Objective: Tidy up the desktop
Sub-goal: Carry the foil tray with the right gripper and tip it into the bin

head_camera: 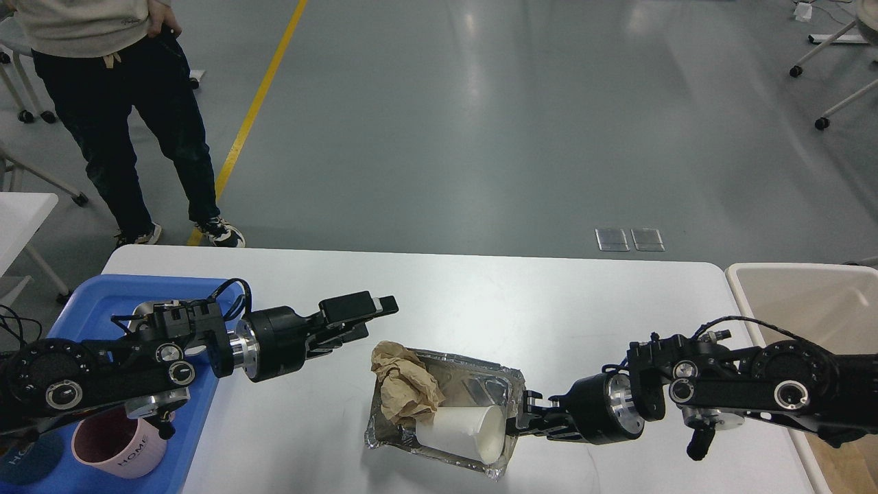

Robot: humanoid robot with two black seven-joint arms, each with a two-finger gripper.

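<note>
The jaws of the left gripper (367, 317) stand apart with nothing between them, above the desktop (521, 295) just left of the foil tray (490, 384); the jaws of the right gripper (525, 412) are clamped on that tray's right rim. The left arm stretches in nearly level, pointing right and slightly away, its thick joints crossing above the blue tray (82, 302). The right arm reaches in level from the opposite side, wrist pointing left at the foil tray. The desktop spans the lower half of the view, the foil tray lying on its near middle. One white paper cup (463, 432) lies tipped in the foil tray beside one crumpled brown paper (405, 387). One pink mug (120, 446) stands in the blue tray, far left of the foil tray; one cream bin (796, 295) sits far right
</note>
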